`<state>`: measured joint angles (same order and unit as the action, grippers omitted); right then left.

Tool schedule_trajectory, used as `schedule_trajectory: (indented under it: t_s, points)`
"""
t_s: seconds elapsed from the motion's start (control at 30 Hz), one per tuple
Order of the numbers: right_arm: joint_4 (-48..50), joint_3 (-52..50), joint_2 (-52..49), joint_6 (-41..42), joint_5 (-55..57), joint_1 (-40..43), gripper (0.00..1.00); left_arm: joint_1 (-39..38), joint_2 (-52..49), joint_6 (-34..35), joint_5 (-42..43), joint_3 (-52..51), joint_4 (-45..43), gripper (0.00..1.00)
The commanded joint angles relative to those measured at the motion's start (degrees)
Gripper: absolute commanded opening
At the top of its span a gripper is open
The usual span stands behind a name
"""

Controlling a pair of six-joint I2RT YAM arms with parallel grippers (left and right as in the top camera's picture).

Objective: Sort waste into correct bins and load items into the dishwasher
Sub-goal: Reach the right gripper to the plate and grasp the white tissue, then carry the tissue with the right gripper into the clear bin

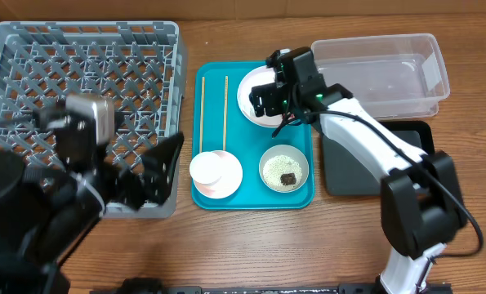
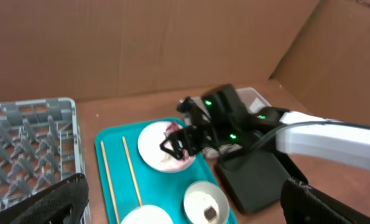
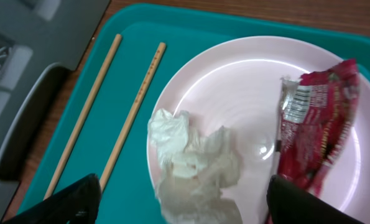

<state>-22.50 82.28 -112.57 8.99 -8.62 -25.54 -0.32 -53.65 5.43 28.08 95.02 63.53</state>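
My right gripper is open and hovers over the pale-pink plate on the teal tray. The plate holds crumpled white paper between my open fingers and a red wrapper to the right. Two chopsticks lie on the tray's left side. A white bowl holds rice and a brown lump. A white cup on a pink dish sits at the tray's front left. My left gripper is open, above the grey rack's near right corner.
The clear tub stands at the back right, with the black tray in front of it. The teal tray lies between the rack and the bins. Cardboard walls close the back.
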Motion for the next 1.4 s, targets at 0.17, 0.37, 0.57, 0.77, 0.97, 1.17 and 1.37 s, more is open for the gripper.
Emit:
schedule_trajectory:
  t_s: [0.17,0.37,0.57,0.77,0.97,1.17,1.37]
  points:
    - [2.95,1.27,-7.48,4.76,-4.92,-0.02,0.66,0.28,-0.87,-1.18,-0.17,0.07,7.17,1.0]
    - [0.92,1.27,-7.63,6.71,-4.98,-0.66,0.38,0.28,-1.25,-1.18,-0.17,0.07,8.24,1.0]
    - [0.98,1.68,-6.62,7.8,-5.01,-0.11,0.04,0.28,-1.27,-1.18,-0.17,0.07,8.33,1.0]
    - [-0.72,1.81,1.14,9.77,-4.98,2.21,0.04,0.28,-1.31,-1.18,-0.17,0.07,8.57,1.0]
    - [-3.91,1.81,10.84,10.01,-4.94,7.37,0.04,0.28,-1.33,-1.18,-0.17,0.07,8.66,1.0]
    - [-7.23,1.81,14.86,11.85,-4.96,15.65,0.04,0.28,-1.33,-1.18,-0.2,0.07,8.63,1.0]
    - [-10.78,1.57,12.87,8.24,-3.78,19.41,0.81,0.28,-1.36,-1.18,-0.17,0.07,8.66,1.0]
